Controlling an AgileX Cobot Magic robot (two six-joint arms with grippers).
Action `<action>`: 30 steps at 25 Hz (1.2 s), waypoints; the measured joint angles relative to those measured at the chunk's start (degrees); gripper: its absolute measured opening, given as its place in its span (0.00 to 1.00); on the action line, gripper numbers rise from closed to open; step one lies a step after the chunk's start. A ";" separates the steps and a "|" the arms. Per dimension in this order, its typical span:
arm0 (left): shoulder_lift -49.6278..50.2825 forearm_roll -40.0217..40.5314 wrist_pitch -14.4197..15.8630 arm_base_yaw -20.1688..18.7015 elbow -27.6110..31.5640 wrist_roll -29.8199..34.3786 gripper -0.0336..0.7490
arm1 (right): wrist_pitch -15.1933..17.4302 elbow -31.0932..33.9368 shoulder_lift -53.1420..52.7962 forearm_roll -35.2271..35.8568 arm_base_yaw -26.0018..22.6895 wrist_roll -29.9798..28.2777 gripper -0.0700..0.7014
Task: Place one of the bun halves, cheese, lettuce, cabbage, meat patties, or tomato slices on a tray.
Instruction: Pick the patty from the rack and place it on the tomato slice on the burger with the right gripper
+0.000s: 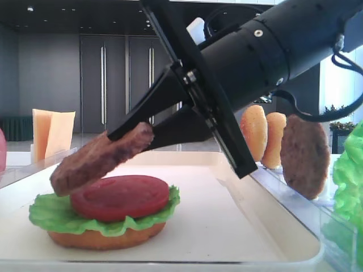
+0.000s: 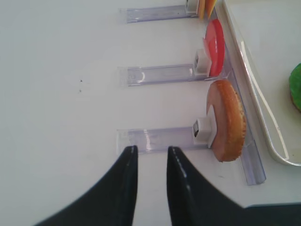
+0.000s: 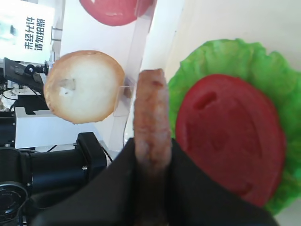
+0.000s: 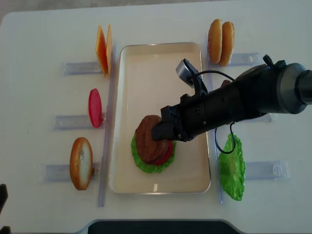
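Observation:
My right gripper is shut on a dark-brown meat patty, pinching its edge between the black fingers. The patty hangs tilted just above a stack on the cream tray. That stack is a flat bun half, green lettuce and a red tomato slice. From overhead the patty covers most of the tomato. My left gripper hovers over bare table left of the tray, its jaws open with nothing between them.
Clear racks flank the tray. On the left stand cheese slices, a tomato slice and a domed bun half. On the right stand two bun halves, another patty and a lettuce leaf.

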 joint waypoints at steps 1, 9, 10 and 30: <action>0.00 0.00 0.00 0.00 0.00 0.00 0.25 | -0.13 0.00 0.42 0.00 0.00 -0.05 0.26; 0.00 0.00 0.00 0.00 0.00 0.00 0.25 | -0.85 0.06 1.40 1.45 0.00 -1.13 0.26; 0.00 0.00 0.00 0.00 0.00 0.00 0.25 | -0.85 0.06 1.40 1.45 0.00 -1.17 0.26; 0.00 0.00 0.00 0.00 0.00 0.00 0.25 | 0.48 0.06 0.31 0.75 0.00 -1.43 0.64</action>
